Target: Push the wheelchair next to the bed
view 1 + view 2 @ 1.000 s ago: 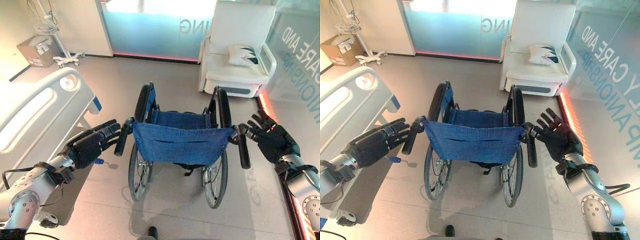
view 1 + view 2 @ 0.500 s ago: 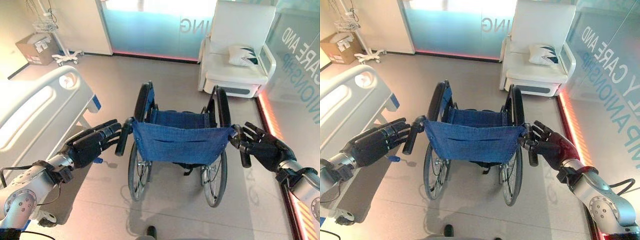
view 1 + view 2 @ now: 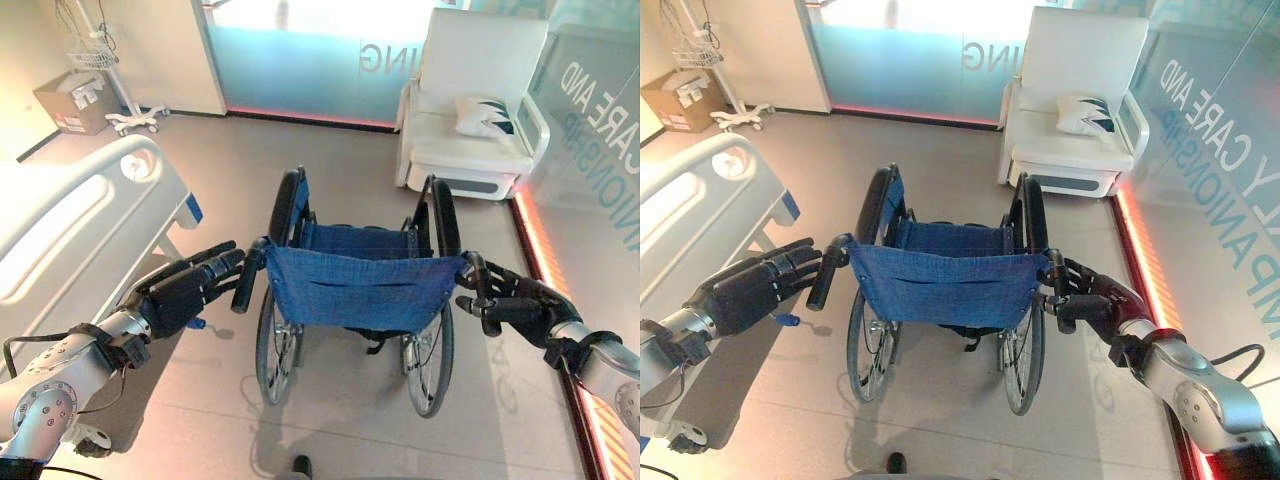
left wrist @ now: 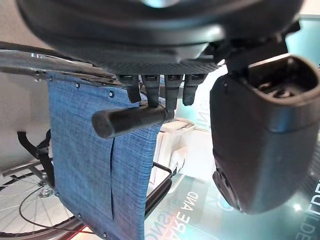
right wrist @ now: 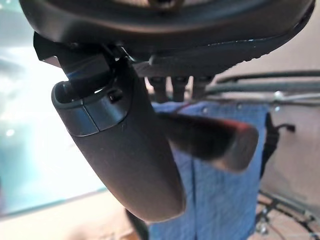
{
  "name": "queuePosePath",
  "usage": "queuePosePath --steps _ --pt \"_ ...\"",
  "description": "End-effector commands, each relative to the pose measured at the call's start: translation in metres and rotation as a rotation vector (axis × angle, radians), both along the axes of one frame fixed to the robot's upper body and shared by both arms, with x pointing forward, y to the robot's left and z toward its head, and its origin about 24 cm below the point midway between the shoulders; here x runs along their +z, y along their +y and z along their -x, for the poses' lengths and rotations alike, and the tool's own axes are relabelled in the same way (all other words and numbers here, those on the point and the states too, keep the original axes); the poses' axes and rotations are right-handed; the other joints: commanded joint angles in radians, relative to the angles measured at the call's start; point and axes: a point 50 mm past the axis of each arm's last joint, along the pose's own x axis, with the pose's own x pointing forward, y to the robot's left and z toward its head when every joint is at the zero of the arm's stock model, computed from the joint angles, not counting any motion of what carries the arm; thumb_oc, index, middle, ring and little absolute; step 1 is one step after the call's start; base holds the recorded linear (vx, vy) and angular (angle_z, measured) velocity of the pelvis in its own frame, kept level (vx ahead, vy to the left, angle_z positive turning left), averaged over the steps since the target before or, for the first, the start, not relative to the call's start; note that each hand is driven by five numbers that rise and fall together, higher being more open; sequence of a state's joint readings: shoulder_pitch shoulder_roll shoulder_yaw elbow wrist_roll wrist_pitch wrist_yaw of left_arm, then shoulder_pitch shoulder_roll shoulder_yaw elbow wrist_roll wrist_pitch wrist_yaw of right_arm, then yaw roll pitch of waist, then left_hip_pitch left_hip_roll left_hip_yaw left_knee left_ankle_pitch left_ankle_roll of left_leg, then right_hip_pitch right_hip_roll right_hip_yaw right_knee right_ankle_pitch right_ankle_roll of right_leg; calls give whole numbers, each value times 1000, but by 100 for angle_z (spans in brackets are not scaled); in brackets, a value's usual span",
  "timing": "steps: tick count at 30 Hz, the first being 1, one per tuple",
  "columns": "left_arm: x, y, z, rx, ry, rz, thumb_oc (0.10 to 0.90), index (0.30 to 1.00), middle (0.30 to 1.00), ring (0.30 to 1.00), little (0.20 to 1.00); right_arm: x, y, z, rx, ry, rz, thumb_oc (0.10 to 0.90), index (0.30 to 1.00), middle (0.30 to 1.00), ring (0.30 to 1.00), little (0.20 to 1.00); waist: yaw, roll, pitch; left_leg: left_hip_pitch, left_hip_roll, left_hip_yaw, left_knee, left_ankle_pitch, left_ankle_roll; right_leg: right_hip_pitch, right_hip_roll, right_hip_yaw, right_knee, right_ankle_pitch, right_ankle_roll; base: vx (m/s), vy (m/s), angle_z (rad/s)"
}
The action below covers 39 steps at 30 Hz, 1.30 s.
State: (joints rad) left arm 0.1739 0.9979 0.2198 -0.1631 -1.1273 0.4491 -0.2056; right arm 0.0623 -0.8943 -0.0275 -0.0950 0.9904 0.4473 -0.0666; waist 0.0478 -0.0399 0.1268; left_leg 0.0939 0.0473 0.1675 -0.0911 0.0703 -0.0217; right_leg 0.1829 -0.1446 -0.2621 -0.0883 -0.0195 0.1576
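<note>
Reaching w/ straight-fingered left hand, right hand round wheelchair grip.

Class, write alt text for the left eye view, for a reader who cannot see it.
A blue-backed wheelchair stands mid-floor, its back towards the camera, with the left hand open at one push handle and the right hand at the other. A bed is on the left.

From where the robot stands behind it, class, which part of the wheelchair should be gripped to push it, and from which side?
Grip the wheelchair's two black push handles, from behind. They jut back from the top corners of the blue backrest toward the robot, one near each hand. The left hand sits open beside its handle; the right hand is at the other.
</note>
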Motion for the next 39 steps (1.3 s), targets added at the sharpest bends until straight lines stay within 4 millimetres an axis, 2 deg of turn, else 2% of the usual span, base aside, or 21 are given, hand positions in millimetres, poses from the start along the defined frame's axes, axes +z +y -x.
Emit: queuePosePath --steps 1,10,16,17,18,25,33,39 --pt "40 -31 -18 -188 -193 100 800 900 900 900 900 56 -13 -26 -37 -169 96 800 900 900 900 900 11 48 -68 25 29 5 4 -61 -45 -39 9 -68 35 9 -29 35 13 2" --pt "38 -38 -26 -228 -160 99 800 900 900 900 900 47 -17 -40 -89 -64 125 800 900 900 900 900 36 45 -70 28 19 -19 4 -64 -42 -25 9 -80 34 7 -31 43 11 5" --pt "38 -39 -29 -244 -142 94 800 900 900 900 900 55 -15 -51 -109 -86 118 800 900 900 900 900 47 45 -73 31 17 -26 4 -65 -42 -19 9 -88 33 5 -31 28 8 4" --pt "38 -39 -30 -249 -138 90 800 900 900 900 900 58 -15 -53 -109 -93 121 438 356 356 356 356 49 45 -73 31 17 -26 4 -65 -42 -19 9 -89 34 5 -31 0 0 0" --pt "37 -39 -30 -253 -132 86 800 900 900 900 900 58 -14 -55 -109 -95 125 400 300 300 300 300 51 45 -73 31 17 -26 4 -65 -43 -20 9 -90 36 4 -31 0 0 0" --pt "29 -33 -30 -246 -43 1 800 900 900 900 900 61 -13 -58 -73 -78 159 400 300 300 300 300 54 48 -79 33 14 -28 4 -64 -42 -18 11 -91 37 2 -31 20 1 4" --pt "28 -24 -29 -197 5 -28 800 900 900 900 900 54 -11 -52 -57 -51 163 400 300 300 300 300 51 54 -75 37 14 -25 4 -61 -40 -14 14 -91 35 2 -32 5 -5 4" --pt "22 2 -25 -112 108 -233 800 900 900 900 900 54 -10 -52 -59 -47 159 400 300 300 300 300 49 60 -73 39 15 -20 4 -57 -41 -13 16 -91 35 2 -32 -1 -2 -1"
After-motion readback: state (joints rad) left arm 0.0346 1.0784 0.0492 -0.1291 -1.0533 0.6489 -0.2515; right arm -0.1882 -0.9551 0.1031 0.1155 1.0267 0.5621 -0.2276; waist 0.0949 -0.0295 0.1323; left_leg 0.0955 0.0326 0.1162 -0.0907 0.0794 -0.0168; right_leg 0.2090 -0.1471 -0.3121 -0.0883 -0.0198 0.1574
